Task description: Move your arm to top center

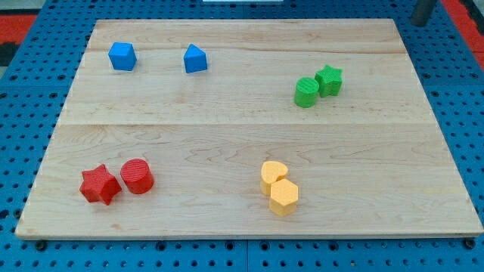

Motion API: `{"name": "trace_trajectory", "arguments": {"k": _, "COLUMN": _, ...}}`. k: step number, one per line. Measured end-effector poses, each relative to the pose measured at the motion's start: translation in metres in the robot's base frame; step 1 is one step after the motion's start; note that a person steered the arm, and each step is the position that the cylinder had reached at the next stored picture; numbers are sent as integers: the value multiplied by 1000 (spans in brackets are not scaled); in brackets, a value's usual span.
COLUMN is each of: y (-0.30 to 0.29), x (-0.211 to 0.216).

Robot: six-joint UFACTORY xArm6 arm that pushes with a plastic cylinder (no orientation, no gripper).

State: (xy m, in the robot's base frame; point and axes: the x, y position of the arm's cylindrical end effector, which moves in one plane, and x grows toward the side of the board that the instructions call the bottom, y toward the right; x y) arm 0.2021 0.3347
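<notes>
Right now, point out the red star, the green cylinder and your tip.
red star point(100, 185), camera view, middle of its top face
green cylinder point(306, 92), camera view, its top face
my tip point(420, 19), camera view, the rod's lowest visible end, off the board's top right corner

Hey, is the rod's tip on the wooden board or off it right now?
Off it. My tip sits at the view's top right, just beyond the wooden board corner, over the blue pegboard, far from every block.

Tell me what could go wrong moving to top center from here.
My tip sits at the view's top right, just off the wooden board. A straight sweep left along the top edge looks block-free, but dipping lower could clip the green star and green cylinder. Overshooting left could nudge the blue blocks.
</notes>
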Motion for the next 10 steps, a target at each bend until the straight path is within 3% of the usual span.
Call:
{"name": "trace_trajectory", "arguments": {"k": 3, "y": -5, "x": 9}}
{"name": "trace_trajectory", "arguments": {"k": 4, "y": -22, "x": 51}}
{"name": "trace_trajectory", "arguments": {"k": 7, "y": -25, "x": 59}}
{"name": "trace_trajectory", "arguments": {"k": 10, "y": -201, "x": -1}}
